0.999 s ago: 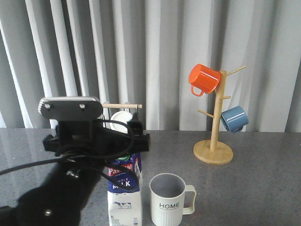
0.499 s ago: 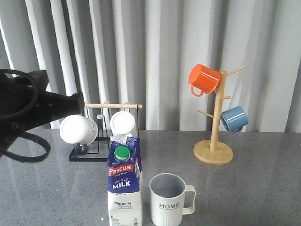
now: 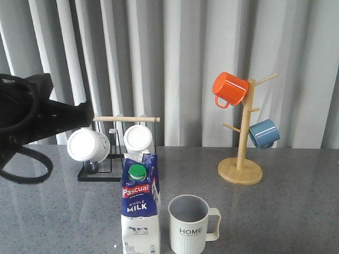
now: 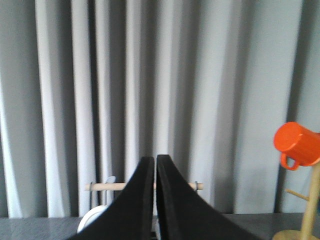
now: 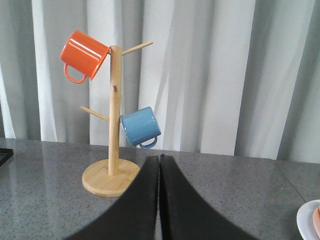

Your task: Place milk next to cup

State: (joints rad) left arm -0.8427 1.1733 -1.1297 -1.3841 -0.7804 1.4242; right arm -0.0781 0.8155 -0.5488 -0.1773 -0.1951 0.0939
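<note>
So the milk (image 3: 140, 209) is standing upright on the grey table (image 3: 286, 211), green cap (image 3: 137, 171) on top, and the cup (image 3: 189, 225) with HOME on it sits just to its right, close but not touching as far as I can see. The cup's handle points away from the carton. Nothing is holding the milk.

The left arm (image 3: 32, 119) is up and off to the left of the milk, well above table level and well apart from the carton. From the front you only see a dark bulk and cables, no fingertips. Its wrist cam shows the left gripper (image 4: 154, 165) with both black fingers pressed together, only a sliver of a line between them, and nothing pinched in there. It's aimed at the curtain (image 3: 185, 53), not down at the carton.

Behind the milk there's a black rack (image 3: 108, 168) with a wooden bar and two white mugs (image 3: 83, 145) lying with their bottoms facing out. Off to the right of the milk, further back, is a wooden mug tree (image 3: 242, 143) with an orange mug (image 3: 229, 88) up high and a blue mug (image 3: 264, 133) lower.

The right gripper (image 5: 160, 165) is closed up tight too, empty, pointed at that mug tree. Neither milk nor cup shows in its cam, so it's nowhere near the carton.
</note>
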